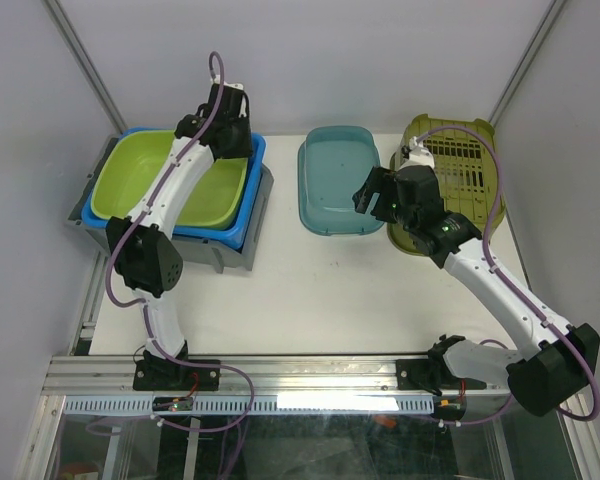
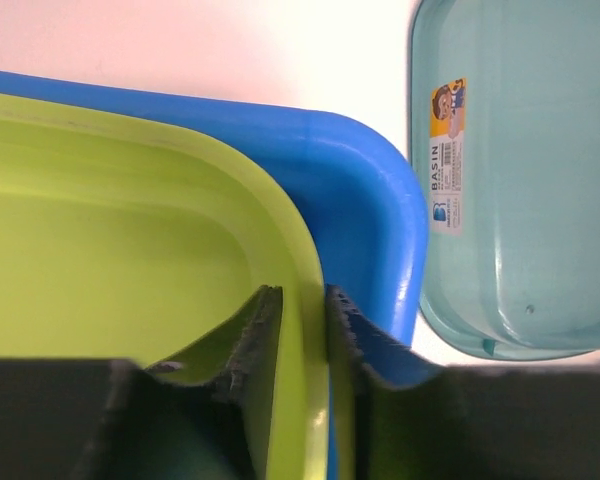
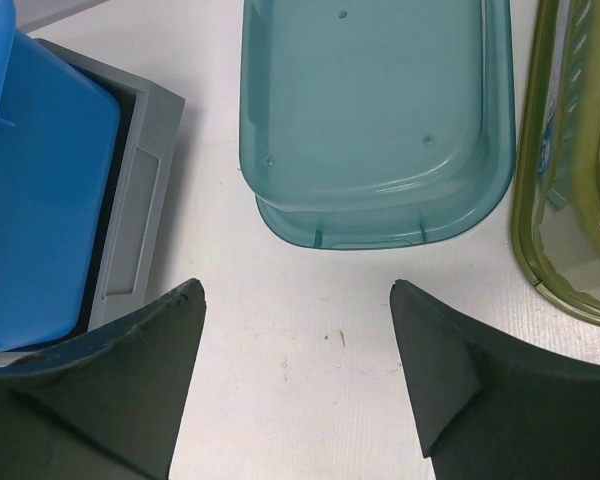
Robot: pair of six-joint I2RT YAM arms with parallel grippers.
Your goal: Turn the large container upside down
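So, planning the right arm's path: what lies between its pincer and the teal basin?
Nothing but bare white table, as the right wrist view shows between the open right pincer and the teal basin.

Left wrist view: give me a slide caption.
Left gripper fingers clamp the rim of the green basin, nested in the blue basin, teal basin beside.

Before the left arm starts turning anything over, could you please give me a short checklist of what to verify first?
1. Left gripper astride the green basin rim: ok.
2. Blue basin outside the clamped fingers: ok.
3. Right gripper open and empty: ok.
4. Teal basin standing apart from the blue basin: ok.
5. Grip firm enough to lift and turn: cannot tell.
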